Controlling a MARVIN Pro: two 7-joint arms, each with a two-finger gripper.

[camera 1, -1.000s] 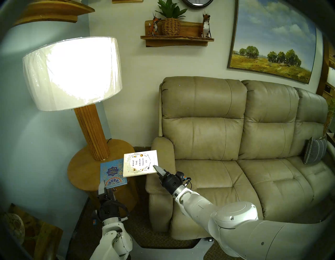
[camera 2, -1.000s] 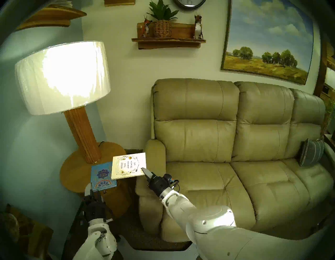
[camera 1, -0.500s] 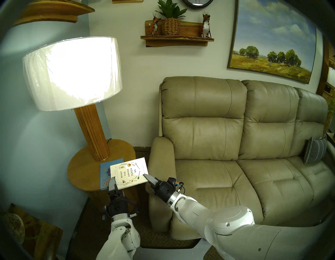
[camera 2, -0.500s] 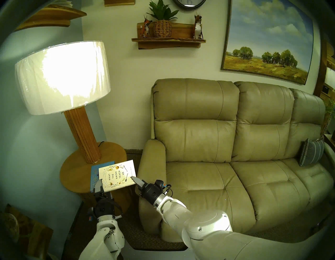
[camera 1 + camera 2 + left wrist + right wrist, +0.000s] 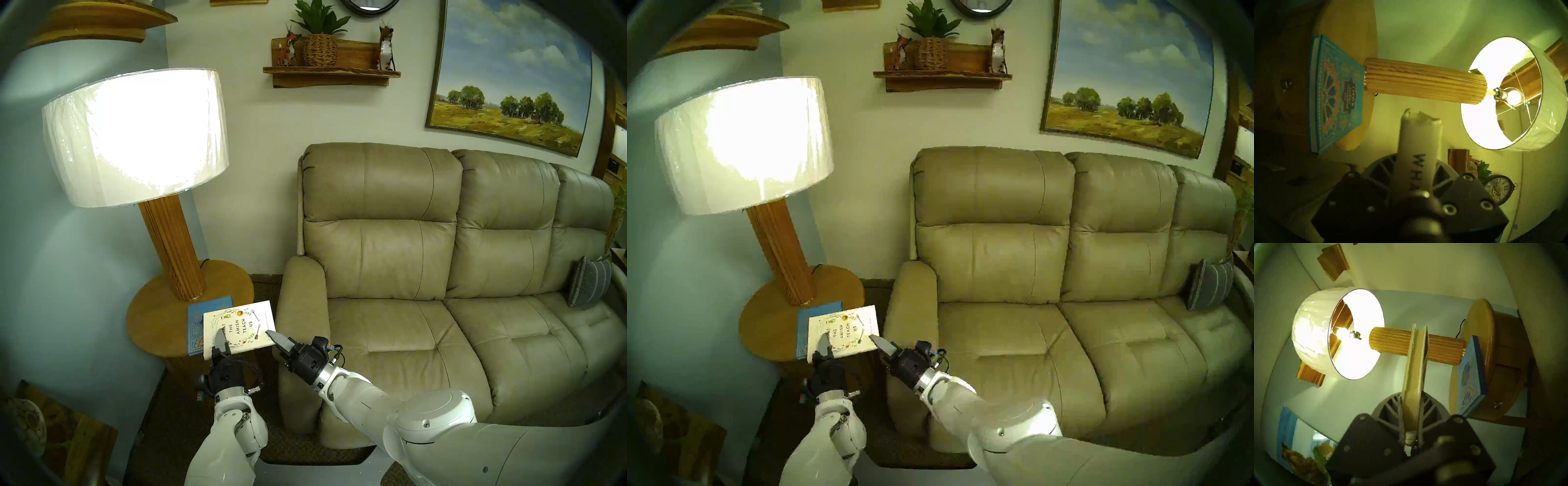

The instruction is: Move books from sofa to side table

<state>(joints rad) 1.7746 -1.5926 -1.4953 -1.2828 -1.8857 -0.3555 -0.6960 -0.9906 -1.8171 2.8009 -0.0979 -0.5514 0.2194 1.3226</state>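
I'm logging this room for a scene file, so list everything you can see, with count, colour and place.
white book: 1, white, held above the blue book
blue book: 1, turquoise, on the table
table: 1, honey-brown, left of the sofa
lamp: 1, white shade, lit, on the table
sofa: 1, tan
cushion: 1, grey striped, sofa's far end
shelf: 1, wood, holding a plant and two figurines
painting: 1, landscape, wall
clock: 1, dark, wall
left gripper: jaws shut on the white book
right gripper: jaws shut on the white book

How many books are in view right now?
2. The blue book lies on the side table; the white book is held just above it by both grippers. None visible on the sofa.
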